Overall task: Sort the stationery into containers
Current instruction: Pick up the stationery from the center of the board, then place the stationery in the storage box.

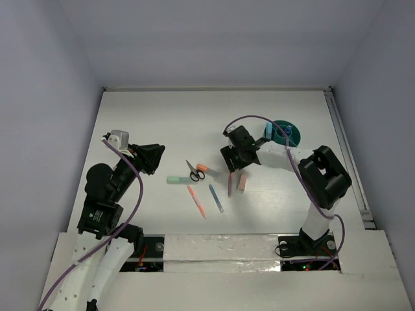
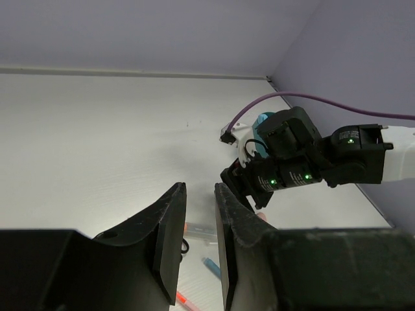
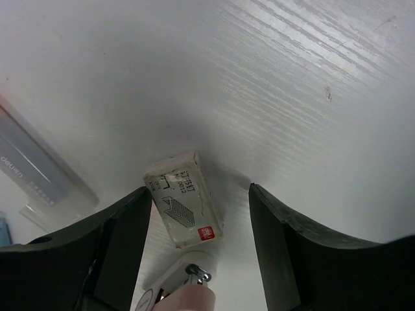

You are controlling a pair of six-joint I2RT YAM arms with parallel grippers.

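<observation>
On the white table [image 1: 149,116] I see my right arm [image 1: 322,176] bent at the elbow and reaching in toward the middle, wrist tipped down. The left arm [image 1: 107,184] is folded back on its own side, well apart from the items. The teal cup [image 1: 286,133] stands just behind the right forearm.

The right gripper [image 3: 198,191] hangs low over the table with its fingers spread wide. A small printed box [image 3: 181,194] lies flat between them, closer to one finger; I cannot tell whether it touches. The left gripper [image 2: 200,240] holds nothing, with only a narrow gap between its fingers.

The rest lies loose at mid-table: scissors [image 1: 194,172], green marker [image 1: 177,179], orange pen [image 1: 196,201], blue pen [image 1: 216,198], purple crayon [image 1: 230,184], pink stapler [image 1: 242,183].
</observation>
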